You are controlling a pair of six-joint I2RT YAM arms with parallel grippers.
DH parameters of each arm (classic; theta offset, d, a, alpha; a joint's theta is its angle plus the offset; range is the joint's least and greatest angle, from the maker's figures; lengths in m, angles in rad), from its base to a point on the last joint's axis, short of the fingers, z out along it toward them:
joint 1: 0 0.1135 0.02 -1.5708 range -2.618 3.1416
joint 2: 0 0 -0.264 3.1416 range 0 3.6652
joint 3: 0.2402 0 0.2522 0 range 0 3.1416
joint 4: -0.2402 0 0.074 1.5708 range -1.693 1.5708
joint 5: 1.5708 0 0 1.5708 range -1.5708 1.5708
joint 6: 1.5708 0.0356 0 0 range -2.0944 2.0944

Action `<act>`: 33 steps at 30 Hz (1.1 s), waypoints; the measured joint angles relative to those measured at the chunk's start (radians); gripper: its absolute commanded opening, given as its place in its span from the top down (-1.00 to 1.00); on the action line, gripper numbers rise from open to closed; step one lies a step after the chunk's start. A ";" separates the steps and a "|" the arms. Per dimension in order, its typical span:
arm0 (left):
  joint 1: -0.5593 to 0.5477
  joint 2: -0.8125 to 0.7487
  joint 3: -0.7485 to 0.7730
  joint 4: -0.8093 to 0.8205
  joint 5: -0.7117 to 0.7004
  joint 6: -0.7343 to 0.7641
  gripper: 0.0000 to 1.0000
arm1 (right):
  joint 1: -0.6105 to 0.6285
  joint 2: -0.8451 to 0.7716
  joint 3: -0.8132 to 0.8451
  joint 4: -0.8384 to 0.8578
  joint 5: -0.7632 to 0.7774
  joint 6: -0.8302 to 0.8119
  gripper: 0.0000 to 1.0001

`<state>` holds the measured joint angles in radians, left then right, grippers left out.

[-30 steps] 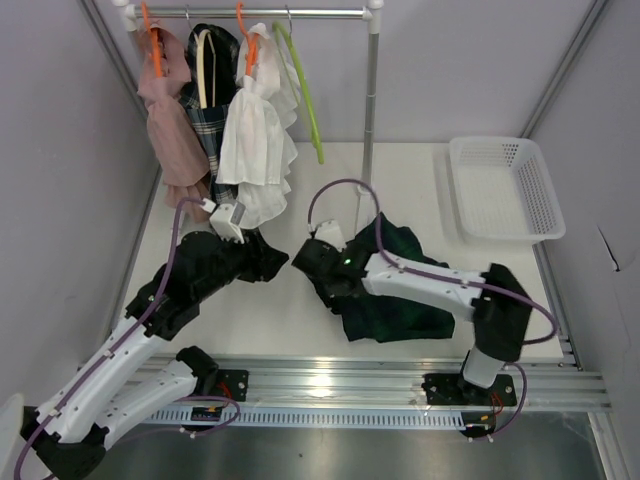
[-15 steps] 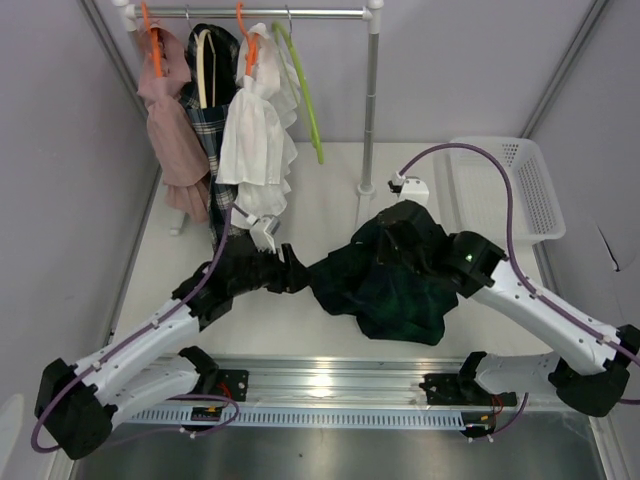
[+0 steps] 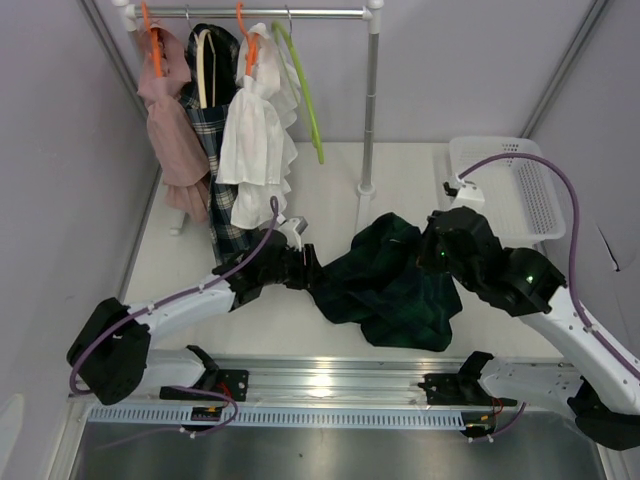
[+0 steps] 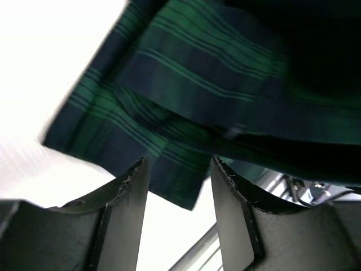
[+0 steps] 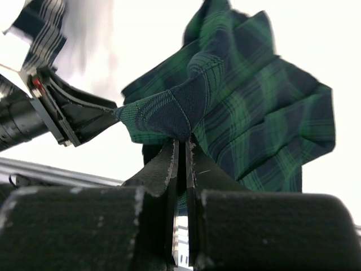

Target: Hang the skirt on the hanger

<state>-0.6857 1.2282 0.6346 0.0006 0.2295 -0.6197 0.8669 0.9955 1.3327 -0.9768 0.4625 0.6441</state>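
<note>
White table (image 3: 300,320), matte, pale. Dark green plaid skirt (image 3: 395,290) crumpled at middle front, its upper fold raised off the surface. White slatted basket (image 3: 510,239) sits far right; clothes rack (image 3: 369,120) upright stands at the back.

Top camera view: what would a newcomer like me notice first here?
The dark green plaid skirt sprawls mid-table, one fold pinched in the right end effector, the open left end effector at its left edge. Behind, a rail holds hung clothes and one bare lime-green hanger.

Wht table (image 3: 405,190), lilac walls (image 3: 460,60), rack (image 3: 372,100) at bk.
</note>
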 measured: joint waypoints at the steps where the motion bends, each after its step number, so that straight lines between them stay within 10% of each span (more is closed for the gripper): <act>1: -0.002 0.020 0.004 0.006 -0.002 0.005 -0.04 | -0.017 -0.013 0.000 -0.007 0.000 0.000 1.00; 33: -0.034 0.369 0.114 0.182 0.011 0.122 -0.05 | -0.186 -0.047 0.074 -0.098 -0.106 -0.075 1.00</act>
<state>-0.7200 1.5970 0.7486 0.1822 0.2405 -0.4980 0.6807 0.9489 1.4067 -1.0752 0.3561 0.5690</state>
